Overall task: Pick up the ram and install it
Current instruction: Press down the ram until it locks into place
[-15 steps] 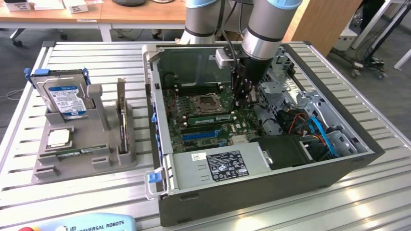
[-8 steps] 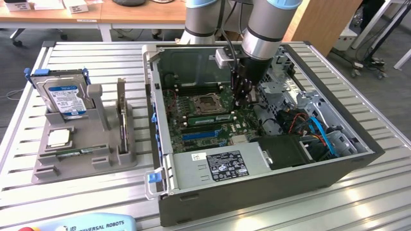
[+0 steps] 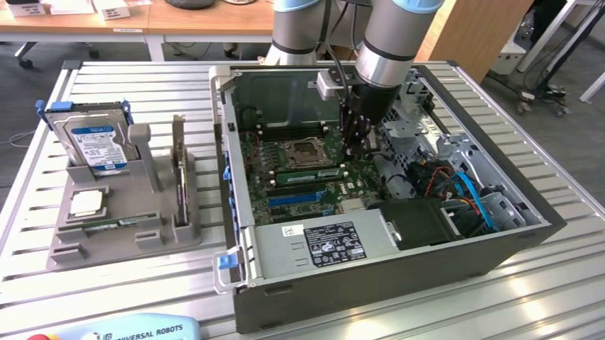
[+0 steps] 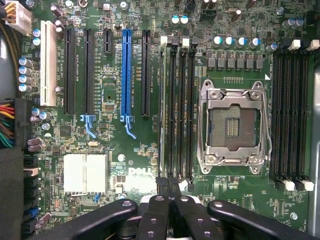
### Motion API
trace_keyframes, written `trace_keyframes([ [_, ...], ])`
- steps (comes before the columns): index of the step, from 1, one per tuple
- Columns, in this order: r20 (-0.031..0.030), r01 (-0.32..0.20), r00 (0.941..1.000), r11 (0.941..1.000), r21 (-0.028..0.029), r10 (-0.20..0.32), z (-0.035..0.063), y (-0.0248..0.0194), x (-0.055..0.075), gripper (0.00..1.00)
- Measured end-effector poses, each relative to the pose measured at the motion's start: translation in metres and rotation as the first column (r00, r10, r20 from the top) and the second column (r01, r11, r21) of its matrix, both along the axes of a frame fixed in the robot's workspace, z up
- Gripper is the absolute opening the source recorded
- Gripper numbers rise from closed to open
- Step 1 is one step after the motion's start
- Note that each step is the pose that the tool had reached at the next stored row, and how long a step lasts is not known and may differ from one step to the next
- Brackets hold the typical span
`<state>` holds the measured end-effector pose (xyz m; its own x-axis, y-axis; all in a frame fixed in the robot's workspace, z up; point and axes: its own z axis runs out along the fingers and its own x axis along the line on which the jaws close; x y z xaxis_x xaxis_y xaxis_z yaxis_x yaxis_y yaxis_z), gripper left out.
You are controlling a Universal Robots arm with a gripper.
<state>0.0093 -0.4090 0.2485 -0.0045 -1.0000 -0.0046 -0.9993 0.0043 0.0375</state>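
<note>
The ram (image 3: 304, 174) is a thin green stick standing in a slot on the motherboard, right beside the processor socket (image 3: 304, 151). In the wrist view the ram (image 4: 162, 110) shows edge-on in the slot farthest from the socket (image 4: 232, 125). My gripper (image 3: 356, 150) hangs inside the open computer case (image 3: 378, 276), just off one end of that bank of slots. Its black fingers (image 4: 161, 192) are pressed together, and the gripper (image 4: 169, 186) is shut with nothing visible between them, hovering over the slot ends.
A grey holder (image 3: 123, 237) at the exterior view's left carries a silver hard drive (image 3: 95, 142) with a blue label, a small square processor chip (image 3: 85, 203) and a thin upright board (image 3: 178, 152). Cables and a drive cage (image 3: 444, 152) crowd the case's right side.
</note>
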Motion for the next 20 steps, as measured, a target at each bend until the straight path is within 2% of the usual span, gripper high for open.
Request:
trace_keyframes([
  [20, 0.0001, 0.0, 1.0, 1.0, 0.0002, 0.0, -0.0123, 0.0, 0.0, 0.1],
])
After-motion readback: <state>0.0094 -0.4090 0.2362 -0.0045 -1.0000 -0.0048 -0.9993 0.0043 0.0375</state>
